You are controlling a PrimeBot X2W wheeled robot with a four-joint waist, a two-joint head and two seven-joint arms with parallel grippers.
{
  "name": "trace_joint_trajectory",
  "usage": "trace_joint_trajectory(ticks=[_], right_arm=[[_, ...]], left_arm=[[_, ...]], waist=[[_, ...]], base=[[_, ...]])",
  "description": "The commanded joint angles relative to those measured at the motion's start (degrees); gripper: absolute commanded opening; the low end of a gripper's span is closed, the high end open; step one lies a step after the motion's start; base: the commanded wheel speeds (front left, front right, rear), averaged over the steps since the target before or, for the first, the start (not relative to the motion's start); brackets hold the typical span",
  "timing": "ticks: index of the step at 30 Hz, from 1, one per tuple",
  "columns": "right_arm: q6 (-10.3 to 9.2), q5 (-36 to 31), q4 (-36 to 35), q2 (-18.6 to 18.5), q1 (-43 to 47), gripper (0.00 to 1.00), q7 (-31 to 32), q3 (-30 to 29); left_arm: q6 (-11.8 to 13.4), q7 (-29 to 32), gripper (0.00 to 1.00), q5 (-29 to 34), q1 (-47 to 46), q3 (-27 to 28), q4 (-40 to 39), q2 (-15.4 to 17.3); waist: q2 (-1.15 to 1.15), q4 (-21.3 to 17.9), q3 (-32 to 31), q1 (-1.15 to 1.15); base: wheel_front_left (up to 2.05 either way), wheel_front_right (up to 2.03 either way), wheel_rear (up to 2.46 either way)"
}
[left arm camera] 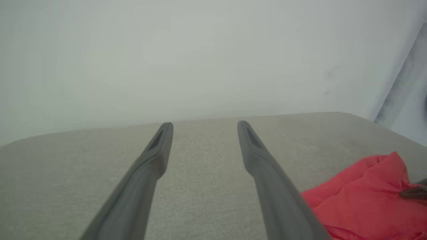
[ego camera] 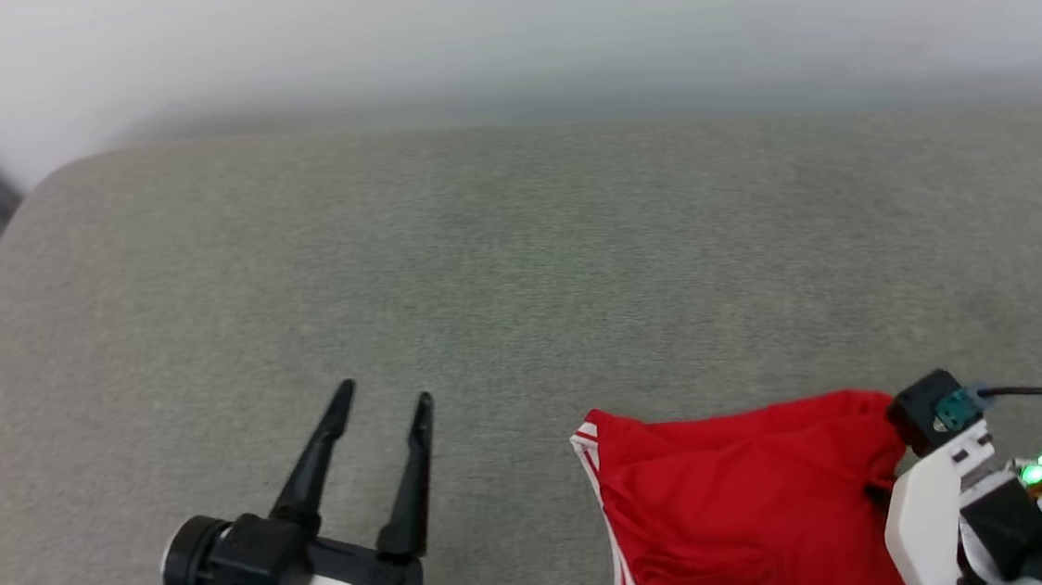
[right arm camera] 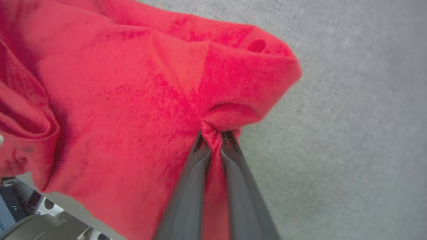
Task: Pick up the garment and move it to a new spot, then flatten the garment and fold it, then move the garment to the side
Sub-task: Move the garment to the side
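Looks along the wide-spread left gripper over a grey cushion; shows the crumpled red garment at four o'clock.

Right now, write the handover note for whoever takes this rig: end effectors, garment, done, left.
Left end effector: open, empty, over the grey cushion.
Right end effector: shut on a pinch of the red garment.
Garment: bunched at the cushion's near right.
Done: grip taken.
Left: lift, move, flatten, fold, set aside.
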Motion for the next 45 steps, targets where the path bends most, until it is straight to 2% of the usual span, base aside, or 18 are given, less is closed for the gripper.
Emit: trace_joint_trajectory(ticks=[1, 6, 9, 12, 15, 22, 29, 35, 44, 45], right_arm=[[-0.06, -1.1, -1.3, -2.9, -2.4, 0.00, 0.4, 1.7], [-0.04, -2.8, -4.2, -13.3, -11.0, 0.00, 1.4, 10.0], [-0.06, -3.3, -4.0, -18.9, -17.4, 0.00, 0.9, 14.9], [-0.05, -3.1, -2.5, -23.2, -22.9, 0.00, -0.5, 17.7], [-0.05, -2.3, 0.4, -25.6, -26.5, 0.00, -2.7, 18.1], [-0.06, -2.7, 9.4, -28.6, -30.3, 0.00, -10.8, 13.6], [-0.07, -2.9, 21.5, -30.4, -33.0, 0.00, -21.0, 7.4], [-0.06, -5.2, 30.7, -30.3, -34.0, 0.00, -28.3, 2.3], [-0.07, -8.5, 39.8, -27.1, -35.9, 0.00, -32.7, -2.6], [-0.07, -8.9, 40.0, -27.0, -36.3, 0.16, -33.3, -3.1]], left_arm=[[-0.1, -0.1, 1.00, -0.3, 0.0, -0.6, -0.6, 0.2], [-0.1, -0.1, 1.00, -1.0, -1.3, -3.0, -2.2, 0.4], [-0.1, -0.1, 1.00, -0.9, -2.8, -4.6, -3.1, 1.6], [-0.1, -0.1, 1.00, -1.0, -5.0, -6.2, -3.8, 3.3], [-0.1, -0.1, 1.00, -0.9, -7.1, -7.6, -4.6, 5.0], [-0.1, -0.1, 1.00, -0.6, -12.3, -10.5, -6.1, 8.9], [-0.1, -0.1, 1.00, -1.7, -17.1, -12.3, -8.2, 12.6], [-0.1, -0.1, 1.00, -1.7, -19.3, -12.6, -8.9, 14.8], [0.0, 0.1, 1.00, -0.9, -19.4, -13.0, -8.8, 15.2], [0.0, 0.1, 1.00, -0.8, -19.4, -13.1, -8.8, 14.9]], waist=[[0.00, -2.9, 0.1, 0.00], [0.00, -9.8, 2.7, 0.00], [0.00, -14.2, 5.8, 0.00], [0.00, -17.7, 9.4, 0.00], [0.00, -20.7, 13.3, 0.00], [0.00, -23.9, 21.1, 0.00], [0.00, -24.6, 28.3, 0.00], [0.00, -23.4, 32.2, 0.00], [0.00, -22.0, 33.0, 0.00], [0.00, -21.9, 32.8, 0.00]], base=[[0.00, 0.00, 0.00], [0.00, 0.00, 0.00], [0.00, 0.00, 0.00], [0.00, 0.00, 0.00], [0.00, 0.00, 0.00], [0.00, 0.00, 0.00], [0.00, 0.00, 0.00], [0.00, 0.00, 0.00], [0.00, 0.00, 0.00], [0.00, 0.00, 0.00]])
